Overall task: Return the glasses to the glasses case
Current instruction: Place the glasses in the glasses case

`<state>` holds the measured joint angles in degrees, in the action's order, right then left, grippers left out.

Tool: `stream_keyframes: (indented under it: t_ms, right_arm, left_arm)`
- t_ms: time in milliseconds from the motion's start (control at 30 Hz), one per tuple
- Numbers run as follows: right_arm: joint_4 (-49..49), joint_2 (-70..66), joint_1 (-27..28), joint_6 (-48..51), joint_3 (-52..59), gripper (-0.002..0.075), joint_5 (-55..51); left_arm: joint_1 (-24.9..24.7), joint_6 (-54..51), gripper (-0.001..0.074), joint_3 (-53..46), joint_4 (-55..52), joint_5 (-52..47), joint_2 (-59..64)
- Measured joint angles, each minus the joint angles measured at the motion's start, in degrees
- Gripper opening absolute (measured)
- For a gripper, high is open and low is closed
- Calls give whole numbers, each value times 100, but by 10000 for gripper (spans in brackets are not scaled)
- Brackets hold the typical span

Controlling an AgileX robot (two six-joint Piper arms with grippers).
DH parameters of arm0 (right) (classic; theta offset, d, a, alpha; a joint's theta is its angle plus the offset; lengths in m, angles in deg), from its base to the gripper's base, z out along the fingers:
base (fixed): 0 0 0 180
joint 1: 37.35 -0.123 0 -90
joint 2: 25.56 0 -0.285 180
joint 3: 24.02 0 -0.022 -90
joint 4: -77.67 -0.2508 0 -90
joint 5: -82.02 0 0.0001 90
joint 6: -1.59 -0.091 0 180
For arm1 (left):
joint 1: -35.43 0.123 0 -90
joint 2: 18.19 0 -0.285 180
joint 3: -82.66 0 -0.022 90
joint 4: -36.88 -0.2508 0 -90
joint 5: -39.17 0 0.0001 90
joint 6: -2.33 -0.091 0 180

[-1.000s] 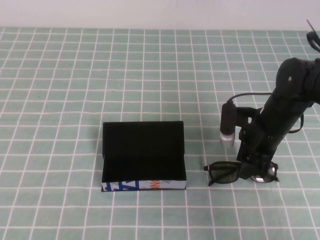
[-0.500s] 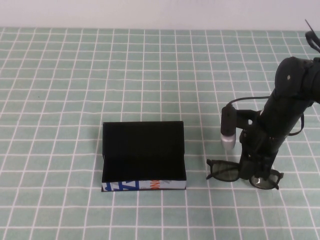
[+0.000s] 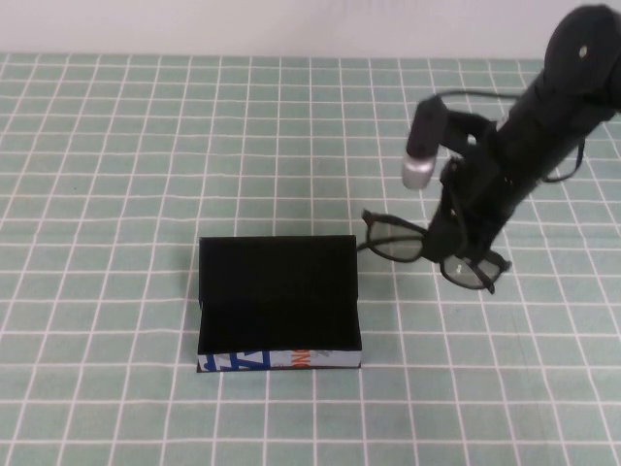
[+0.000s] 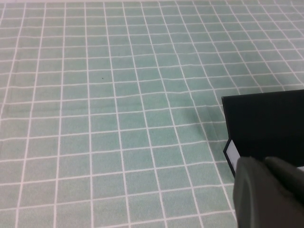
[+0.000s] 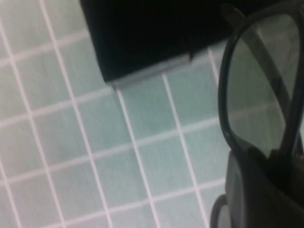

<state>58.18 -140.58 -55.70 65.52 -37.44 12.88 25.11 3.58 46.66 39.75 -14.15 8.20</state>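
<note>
A green cloth with a white grid covers the whole worktop (image 3: 116, 146), and a pale wall runs along its far edge. Between the case and the lifted spectacles there is only bare grid.

The right arm (image 3: 543, 107) reaches in from the far right, sloping down towards the middle, with a small grey-tipped cylinder fixed to its wrist. Next in size is the glasses case (image 3: 278, 303), a black box sitting on the cloth at the near centre. Its lid stands open at the back, the lining is black, and the near side is white with blue and orange marks.

The right gripper (image 3: 459, 245) hangs above the cloth just to the right of the case's far corner. Its jaws are closed on the glasses (image 3: 427, 254) near the bridge, and the pair is clear of the cloth, tilted with its left lens nearer the case. The frame is thick and black, with grey-tinted lenses; one rim (image 5: 256, 85) fills the right wrist view.

The left gripper (image 4: 268, 192) appears only as a dark blurred shape in the left wrist view, close to a corner of the case (image 4: 266, 130); whether its jaws are open I cannot tell.
</note>
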Motion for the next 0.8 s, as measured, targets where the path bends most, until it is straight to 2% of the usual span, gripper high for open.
stream_keyframes:
  t_ms: [167, 500, 633, 800]
  right_arm:
    - [0, 186, -406, -237, -357, 46, -63]
    - [284, -375, -1807, -392, -1460, 46, -121]
    - [294, -877, -2044, -588, -1753, 46, -121]
    - [340, -1320, -2087, -691, -1757, 45, -121]
  left_arm:
    - [0, 0, -2, 0, -34, 0, 0]
    - [0, -2, -2, 0, -92, 0, 0]
    - [-39, -2, -2, 0, -117, -13, 0]
    - [-140, -2, -2, 0, -150, -55, 0]
